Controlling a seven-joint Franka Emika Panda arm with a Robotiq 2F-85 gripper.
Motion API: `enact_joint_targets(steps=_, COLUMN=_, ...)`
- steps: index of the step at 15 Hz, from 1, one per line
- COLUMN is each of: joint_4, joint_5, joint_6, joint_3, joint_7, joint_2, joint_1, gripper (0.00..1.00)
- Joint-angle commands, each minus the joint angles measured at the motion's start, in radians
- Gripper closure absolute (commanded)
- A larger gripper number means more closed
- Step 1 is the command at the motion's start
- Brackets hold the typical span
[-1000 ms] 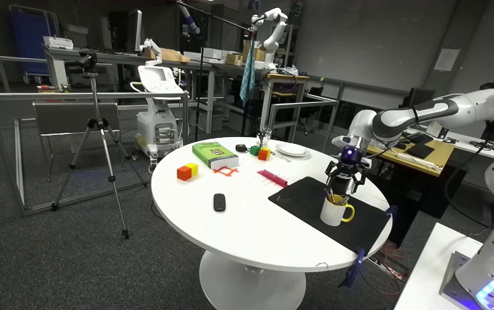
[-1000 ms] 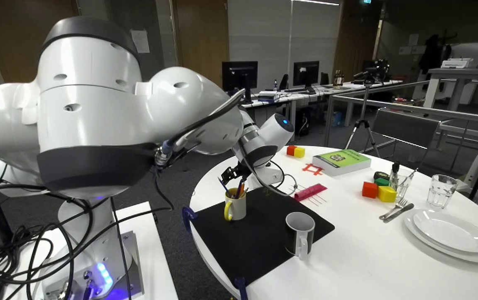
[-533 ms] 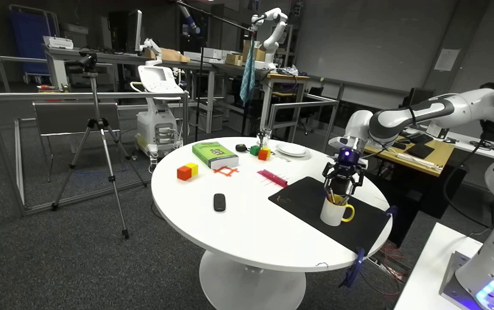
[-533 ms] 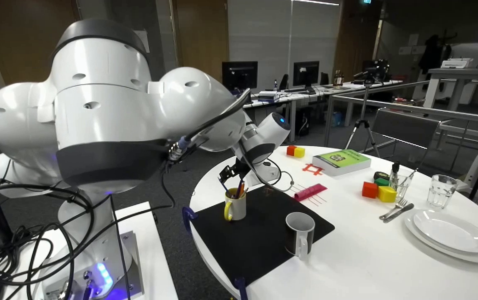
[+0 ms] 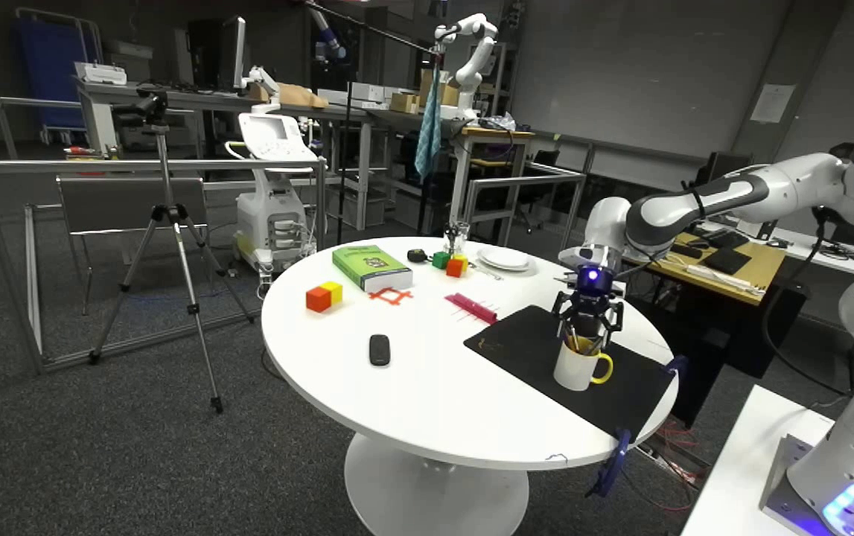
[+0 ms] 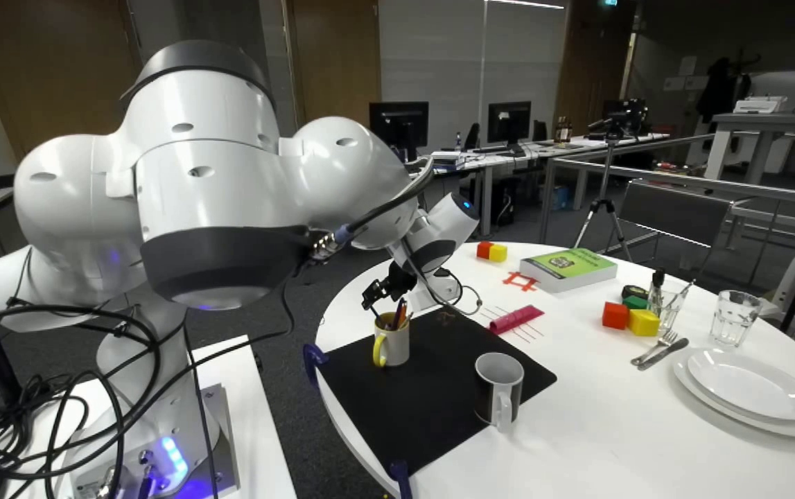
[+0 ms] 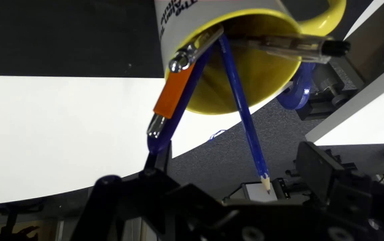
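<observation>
A white mug (image 7: 218, 10) with a yellow handle and yellow inside stands upright on the black mat (image 6: 439, 395). Several pens and pencils lean in it. My gripper (image 7: 237, 160) is open just over the mug, seen in both exterior views too. Between its spread fingers (image 7: 315, 167) rises a blue pencil (image 7: 242, 103), point outward, apart from both pads. A purple pen (image 7: 178, 117) beside an orange-and-silver pen (image 7: 171, 93) overlaps the left fingertip; whether they touch, I cannot tell. A clear pen (image 7: 292, 47) with a black end leans toward the handle.
A dark mug (image 6: 498, 391) with a grey inside stands at the mat's edge. Blue clamps (image 6: 312, 364) hold the mat. Farther off lie a pink roll (image 6: 516, 319), a green book (image 6: 567, 267), coloured cubes (image 6: 615, 316), glasses (image 6: 733, 319), cutlery (image 6: 662, 351) and plates (image 6: 750, 384).
My gripper has moved a little left and lower in an exterior view, coming more squarely over the mug. The arm's upper links have swung along. Mug and mat have stayed put.
</observation>
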Motion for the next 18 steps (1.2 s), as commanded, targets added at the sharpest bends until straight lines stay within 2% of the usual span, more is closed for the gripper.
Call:
enact_joint_targets(steps=1, joint_4=0.049, joint_5=-0.013, joint_6=-0.055, joint_3=-0.020, joint_7=-0.038, joint_2=-0.001, joint_1=0.050, gripper=0.04)
enact_joint_targets(steps=3, joint_4=0.056, joint_5=-0.016, joint_6=-0.065, joint_3=-0.026, joint_7=-0.041, joint_2=0.000, joint_1=0.066, gripper=0.10)
enact_joint_targets(steps=4, joint_4=0.060, joint_5=-0.017, joint_6=-0.070, joint_3=-0.029, joint_7=-0.042, joint_2=0.000, joint_1=0.073, gripper=0.17)
enact_joint_targets(steps=5, joint_4=0.064, joint_5=-0.018, joint_6=-0.073, joint_3=-0.031, joint_7=-0.042, joint_2=0.000, joint_1=0.079, gripper=0.32)
enact_joint_targets(steps=7, joint_4=0.071, joint_5=-0.018, joint_6=-0.079, joint_3=-0.035, joint_7=-0.040, joint_2=-0.002, joint_1=0.088, gripper=0.41)
enact_joint_targets(steps=14, joint_4=0.082, joint_5=-0.022, joint_6=-0.089, joint_3=-0.031, joint_7=-0.041, joint_2=-0.002, joint_1=0.088, gripper=0.95)
enact_joint_targets(steps=15, joint_4=0.082, joint_5=-0.022, joint_6=-0.087, joint_3=-0.027, joint_7=-0.042, joint_2=-0.001, joint_1=0.083, gripper=1.00)
enact_joint_targets(steps=18, joint_4=0.079, joint_5=-0.017, joint_6=-0.082, joint_3=-0.010, joint_7=-0.045, joint_2=0.003, joint_1=0.063, gripper=0.98)
